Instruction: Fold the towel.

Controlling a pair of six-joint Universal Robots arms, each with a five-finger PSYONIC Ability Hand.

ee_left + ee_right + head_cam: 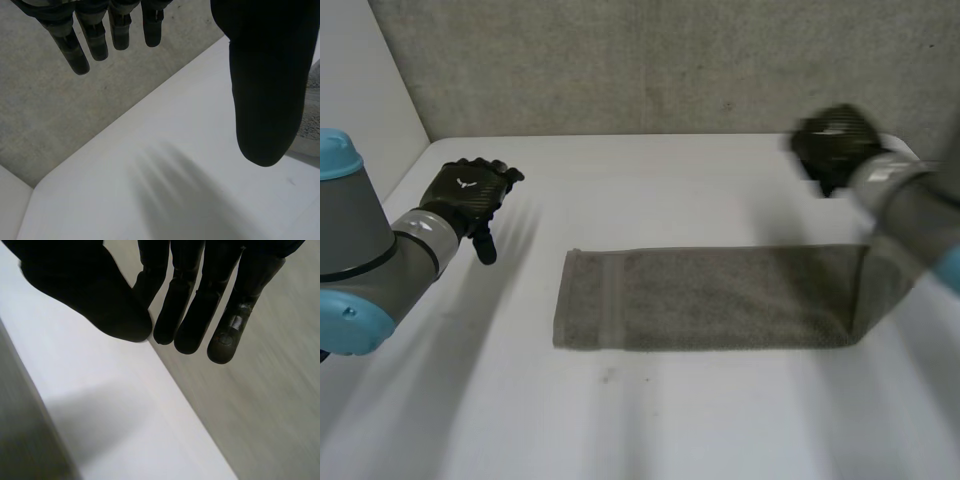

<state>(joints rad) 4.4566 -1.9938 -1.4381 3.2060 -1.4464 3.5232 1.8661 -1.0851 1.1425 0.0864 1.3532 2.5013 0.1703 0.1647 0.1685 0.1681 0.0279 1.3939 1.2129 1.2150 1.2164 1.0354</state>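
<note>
A grey towel (710, 298) lies as a long flat strip across the middle of the white table (650, 190). A stitched band runs near its left end. Its right end passes behind my right forearm, where it looks darker and creased. My right hand (835, 145) hangs above the table's far right corner, past the towel. Its fingers (190, 315) are drawn in against the thumb (95, 295), with no cloth between them. My left hand (470, 195) hovers over the left side of the table, well clear of the towel, with its fingers (90, 35) spread wide from the thumb (267, 85).
A grey textured wall (650, 60) stands along the table's far edge and a white panel (365, 110) closes the left side. The table's far edge (165, 390) runs under my right hand's fingertips.
</note>
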